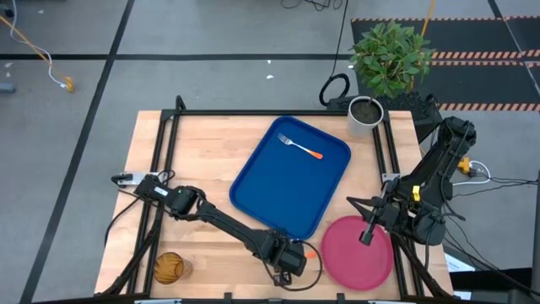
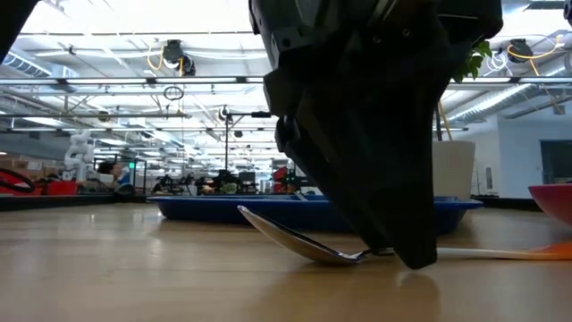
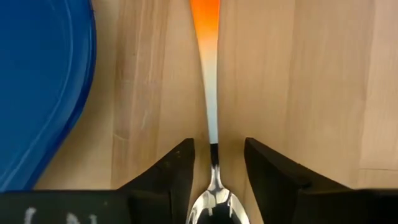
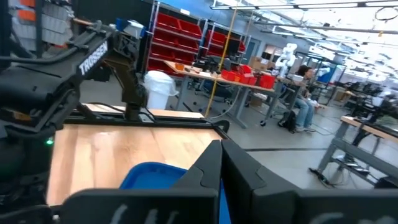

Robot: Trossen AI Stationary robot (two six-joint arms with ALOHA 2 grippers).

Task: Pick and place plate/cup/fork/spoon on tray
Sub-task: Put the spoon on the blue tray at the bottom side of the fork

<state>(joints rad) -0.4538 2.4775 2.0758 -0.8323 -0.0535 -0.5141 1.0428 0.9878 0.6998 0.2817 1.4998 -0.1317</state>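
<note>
Fork point(image 1: 300, 147) alone lies on the tray point(image 1: 261, 186): 1 of 4 done. Left claw point(image 3: 215, 163), fingers apart, straddles the spoon point(image 3: 209, 93) on the bench (not yet gripped). Right claw point(image 1: 368, 236), closed, sits over the plate point(image 1: 350, 257); cup point(image 1: 168, 268) waits.

Both arms are matte black, jointed, boxy at the wrists. Left gripper point(image 3: 214, 180): two dark wedge-shaped fingers. Right gripper point(image 1: 369, 234): black; yellow mark on the link behind it. White "TROSSEN" lettering on a link beyond the tray point(image 4: 146, 174).
</note>
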